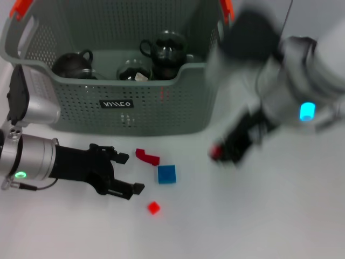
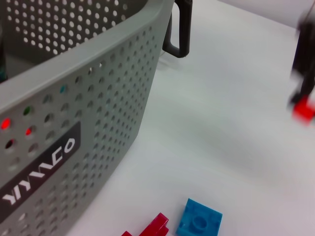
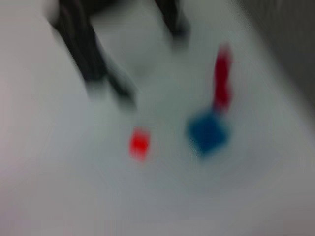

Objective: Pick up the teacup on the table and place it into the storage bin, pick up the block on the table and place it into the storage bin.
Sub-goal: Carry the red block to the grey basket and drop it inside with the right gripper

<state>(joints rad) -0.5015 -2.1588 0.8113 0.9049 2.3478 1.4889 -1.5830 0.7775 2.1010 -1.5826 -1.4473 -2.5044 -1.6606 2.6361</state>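
- Head view: left gripper (image 1: 128, 174), low at frame left, spreads its fingers wide beside the blue block (image 1: 166, 174), dark-red piece (image 1: 147, 156) and small red cube (image 1: 153, 207). Right gripper (image 1: 226, 152), blurred, seems clamped on a red block (image 1: 215, 152). Dark teacups (image 1: 168, 49) already sit in the storage bin (image 1: 161, 108).
- Left wrist: bin wall fills left; blue block at bottom.
- Right wrist: blurred blocks only.
- Next, I'd judge: carry the red block over the rim.
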